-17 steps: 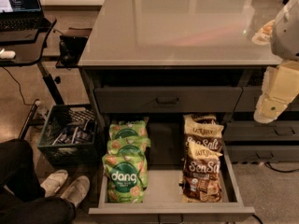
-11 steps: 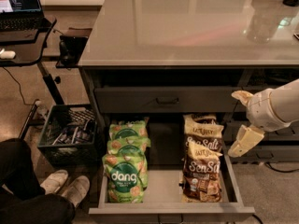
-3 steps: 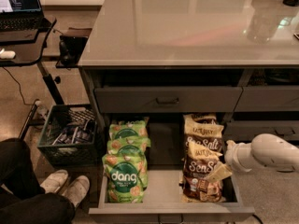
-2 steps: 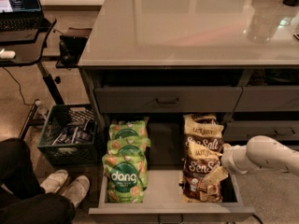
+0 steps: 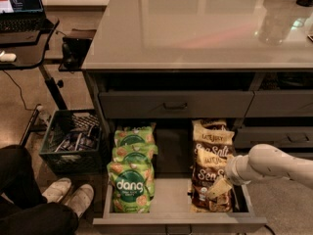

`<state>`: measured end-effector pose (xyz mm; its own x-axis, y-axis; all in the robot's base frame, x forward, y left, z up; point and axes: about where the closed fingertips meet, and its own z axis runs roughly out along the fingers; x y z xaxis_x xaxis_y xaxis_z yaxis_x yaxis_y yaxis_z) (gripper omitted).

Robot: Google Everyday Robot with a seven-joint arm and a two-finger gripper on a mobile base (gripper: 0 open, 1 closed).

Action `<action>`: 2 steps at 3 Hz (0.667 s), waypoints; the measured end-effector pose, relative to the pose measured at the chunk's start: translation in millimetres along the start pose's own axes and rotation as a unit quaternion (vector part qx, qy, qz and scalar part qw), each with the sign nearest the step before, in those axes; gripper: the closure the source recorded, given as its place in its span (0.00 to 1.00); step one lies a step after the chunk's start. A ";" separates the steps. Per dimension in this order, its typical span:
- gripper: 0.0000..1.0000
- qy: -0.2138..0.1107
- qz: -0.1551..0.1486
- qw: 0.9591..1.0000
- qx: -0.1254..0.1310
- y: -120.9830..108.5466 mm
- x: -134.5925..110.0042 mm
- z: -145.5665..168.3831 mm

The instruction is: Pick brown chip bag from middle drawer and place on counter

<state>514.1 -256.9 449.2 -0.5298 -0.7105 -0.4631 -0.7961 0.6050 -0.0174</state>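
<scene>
The middle drawer (image 5: 178, 223) stands pulled out below the counter (image 5: 195, 23). On its right side lie brown chip bags in an overlapping row; the front one (image 5: 205, 173) shows "Sea Salt" lettering, with others behind it (image 5: 211, 136). My gripper (image 5: 219, 186) comes in from the right on a white arm (image 5: 274, 165). It sits low over the front brown chip bag's lower right part, touching or just above it. Green "dang" bags (image 5: 131, 185) fill the drawer's left side.
A closed drawer front with a dark pull (image 5: 175, 105) is above the open drawer. A black desk with a laptop (image 5: 22, 28) stands at the left. A dark crate (image 5: 73, 138) and a person's legs and shoes (image 5: 68, 196) are on the floor at the left.
My arm came down from beside the counter to the drawer's right side. In the last second the gripper edged left and settled on the front brown chip bag.
</scene>
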 end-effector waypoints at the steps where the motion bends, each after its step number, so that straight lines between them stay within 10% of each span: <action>1: 0.19 0.000 0.000 1.000 0.000 0.1 0.0 0.2; 2: 0.42 0.000 0.000 1.000 0.000 0.1 0.0 0.2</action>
<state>514.0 -256.7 449.0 -0.5298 -0.7106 -0.4631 -0.7962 0.6048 -0.0171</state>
